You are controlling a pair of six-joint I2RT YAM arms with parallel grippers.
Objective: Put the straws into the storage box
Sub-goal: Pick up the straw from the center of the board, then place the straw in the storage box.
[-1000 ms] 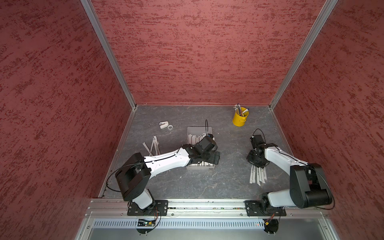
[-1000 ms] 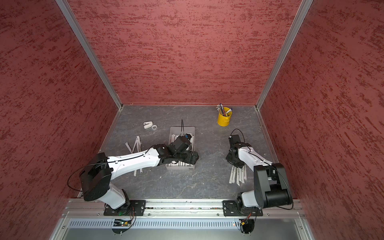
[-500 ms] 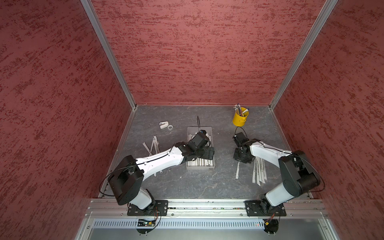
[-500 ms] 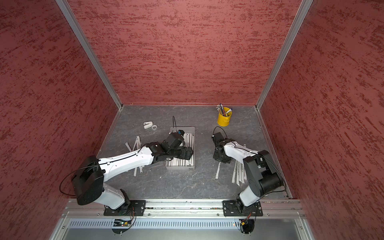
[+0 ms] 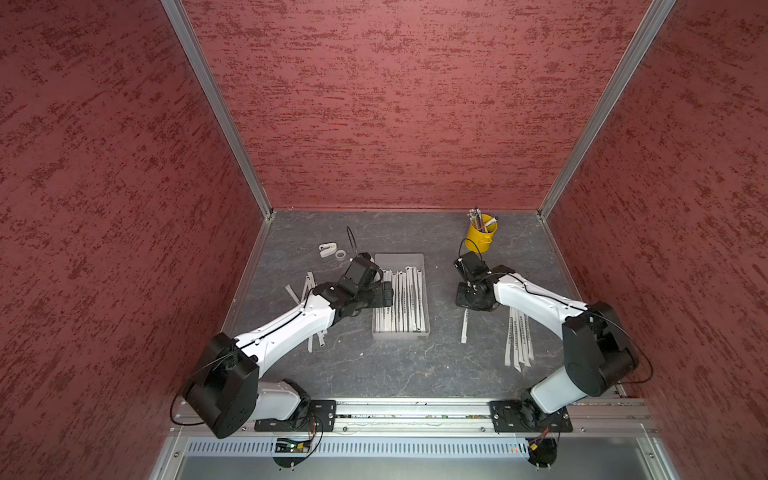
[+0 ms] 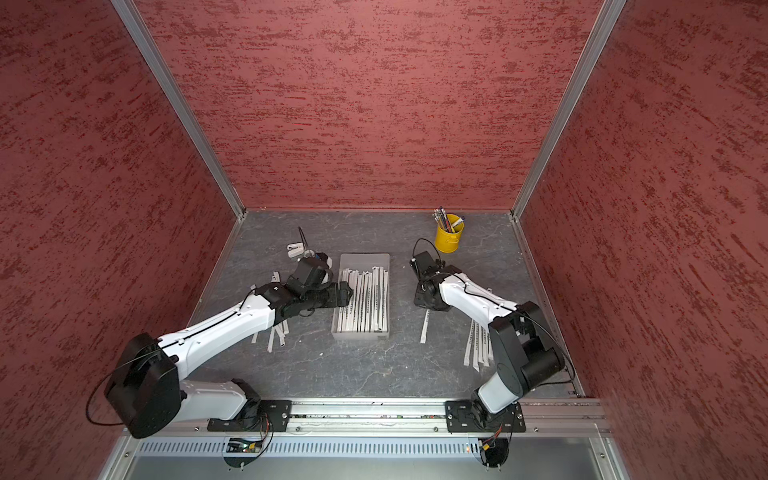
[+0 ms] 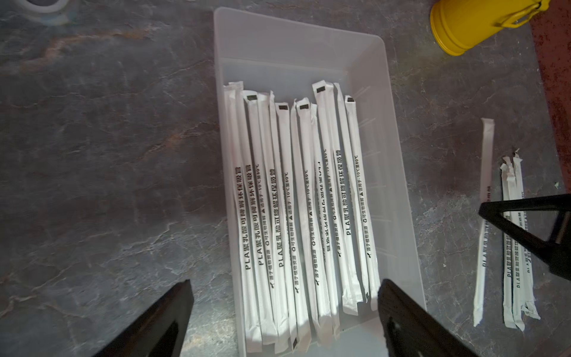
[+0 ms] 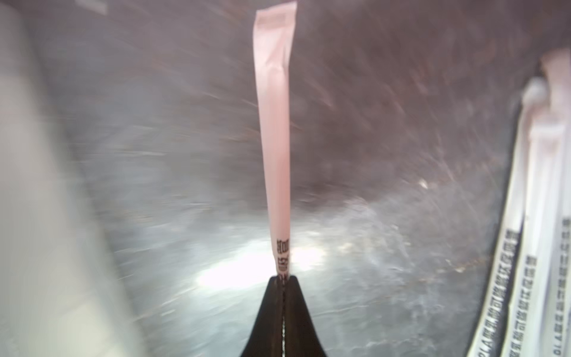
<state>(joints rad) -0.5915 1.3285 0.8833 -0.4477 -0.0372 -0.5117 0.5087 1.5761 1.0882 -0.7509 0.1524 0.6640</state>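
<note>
While spread across storage box [image 7: 390, 173] edge, left gripper [image 7: 284, 283]; right gripper [image 8: 283, 278] tight on lone straw [image 8: 275, 139], table [image 5: 444, 291] between.

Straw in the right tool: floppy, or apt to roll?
Probably fairly stiff: the straw runs straight out from the shut right tool without sagging. It looks flat-wrapped, so it is unlikely to roll. The pinch is narrow, so it may pivot.

The left arm [image 5: 286, 328] and right arm [image 5: 536, 299] are showing glossy white shells between bulky black joints, thin black cables [image 5: 351, 241] looping off them, and black base plates [image 5: 295, 419] bolted beside the aluminium rail [image 5: 415, 409].
</note>
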